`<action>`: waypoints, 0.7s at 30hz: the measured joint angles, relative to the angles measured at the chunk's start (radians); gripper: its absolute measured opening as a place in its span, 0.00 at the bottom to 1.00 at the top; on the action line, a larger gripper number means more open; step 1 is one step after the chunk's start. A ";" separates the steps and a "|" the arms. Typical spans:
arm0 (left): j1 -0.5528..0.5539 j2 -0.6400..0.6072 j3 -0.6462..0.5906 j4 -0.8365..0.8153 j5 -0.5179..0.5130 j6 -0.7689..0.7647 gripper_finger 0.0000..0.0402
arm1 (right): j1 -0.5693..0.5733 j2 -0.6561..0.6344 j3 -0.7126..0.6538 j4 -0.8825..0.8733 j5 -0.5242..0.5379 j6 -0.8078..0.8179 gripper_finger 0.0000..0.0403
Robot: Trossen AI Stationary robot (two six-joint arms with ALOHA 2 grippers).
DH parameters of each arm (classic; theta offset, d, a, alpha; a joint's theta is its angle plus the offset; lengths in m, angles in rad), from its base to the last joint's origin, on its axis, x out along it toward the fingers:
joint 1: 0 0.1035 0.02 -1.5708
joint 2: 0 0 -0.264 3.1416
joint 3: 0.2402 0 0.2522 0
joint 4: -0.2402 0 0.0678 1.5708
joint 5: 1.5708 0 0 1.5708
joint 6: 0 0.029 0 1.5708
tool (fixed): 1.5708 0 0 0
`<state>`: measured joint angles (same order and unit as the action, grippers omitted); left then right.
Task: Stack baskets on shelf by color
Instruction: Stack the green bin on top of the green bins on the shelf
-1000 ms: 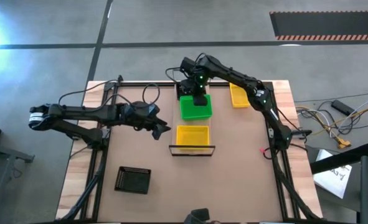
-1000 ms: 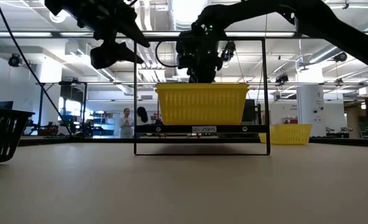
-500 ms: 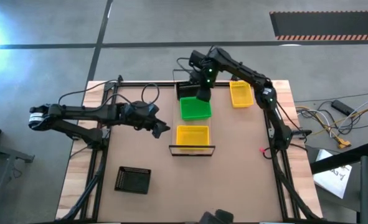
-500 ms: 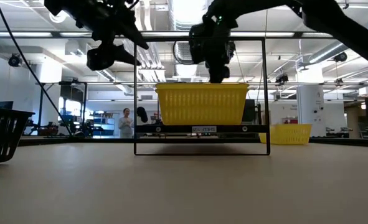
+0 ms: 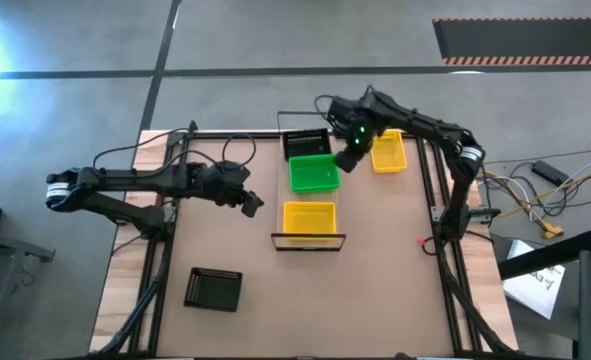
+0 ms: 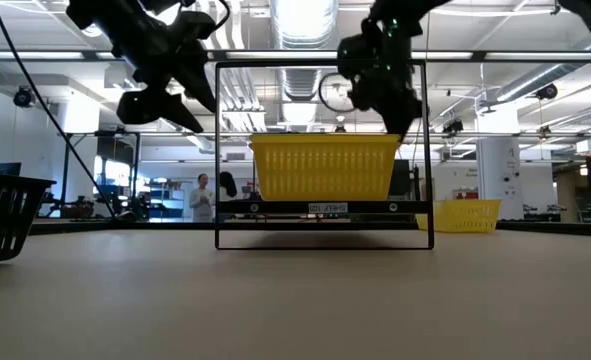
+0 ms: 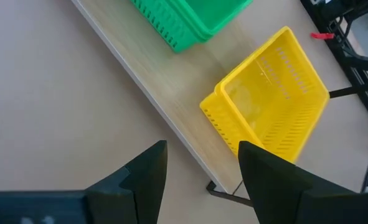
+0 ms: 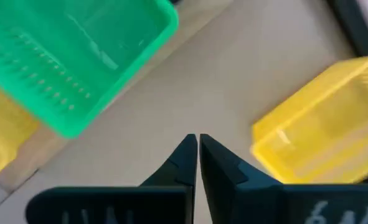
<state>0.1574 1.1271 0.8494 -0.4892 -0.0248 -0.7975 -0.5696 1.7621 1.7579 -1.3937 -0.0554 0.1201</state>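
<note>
The shelf (image 5: 308, 190) serves as the landmark: a narrow light-wood plank in a thin black wire frame, set mid-tabletop (image 5: 395, 280).

Nearest the camera side, well away from the shelf's near end and off toward the left arm's side, a lone black basket (image 5: 214, 289) sits on the tabletop. On the shelf's near end stands a yellow basket (image 5: 308, 218); just beyond it on the plank is a green basket (image 5: 314, 174), and at the far end a black basket (image 5: 306, 145). Beside the shelf's far end, on the right arm's side, a second yellow basket (image 5: 387, 152) rests on the tabletop.

The left gripper (image 5: 249, 203) hangs above the tabletop beside the shelf's near half, jaws spread and empty. The right gripper (image 5: 347, 161) hovers between the green basket and the loose yellow basket, jaws pressed together and holding nothing.

The step in hand looks like taking hold of the green basket on the shelf. To do it well, the right jaws should spread before descending, straddle one rim wall and pinch it squarely. The lift should clear the wire frame, and the basket should be held level before release so it does not tilt.
</note>
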 joint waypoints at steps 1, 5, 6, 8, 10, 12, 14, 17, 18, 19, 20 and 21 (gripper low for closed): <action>0.000 0.000 0.000 0.000 -0.001 0.009 0.45 | 0.003 -0.013 -0.054 0.043 -0.008 0.028 0.02; 0.001 0.000 0.000 0.001 -0.001 0.019 0.45 | 0.016 -0.038 -0.206 0.211 -0.063 0.103 0.02; 0.001 0.000 0.000 0.002 -0.002 0.023 0.45 | 0.020 -0.040 -0.229 0.252 -0.078 0.111 0.02; 0.002 0.000 0.000 0.005 -0.013 0.030 0.45 | 0.036 -0.040 -0.254 0.316 -0.107 0.115 0.02; 0.010 0.000 0.000 0.013 -0.038 0.030 0.45 | 0.054 -0.040 -0.258 0.351 -0.122 0.115 0.02; 0.025 0.000 0.000 0.011 -0.073 0.026 0.45 | 0.071 -0.041 -0.255 0.358 -0.139 0.104 0.02; 0.051 0.005 0.000 0.015 -0.094 0.026 0.45 | 0.088 -0.041 -0.251 0.351 -0.154 0.072 0.02; 0.111 0.036 -0.002 0.054 -0.078 0.052 0.45 | 0.112 -0.041 -0.246 0.353 -0.188 0.004 0.02; 0.130 0.054 -0.002 0.072 -0.058 0.072 0.45 | 0.117 -0.041 -0.245 0.351 -0.184 -0.006 0.02; 0.150 0.075 -0.002 0.100 -0.032 0.082 0.44 | 0.120 -0.041 -0.245 0.349 -0.170 -0.002 0.02; 0.170 0.100 -0.002 0.126 -0.006 0.098 0.43 | 0.120 -0.041 -0.245 0.346 -0.148 0.018 0.02; 0.187 0.127 -0.003 0.144 0.022 0.109 0.41 | 0.120 -0.041 -0.245 0.344 -0.121 0.043 0.02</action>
<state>0.3444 1.2541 0.8467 -0.3457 -0.0028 -0.6881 -0.4498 1.7210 1.5127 -1.0501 -0.1762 0.1634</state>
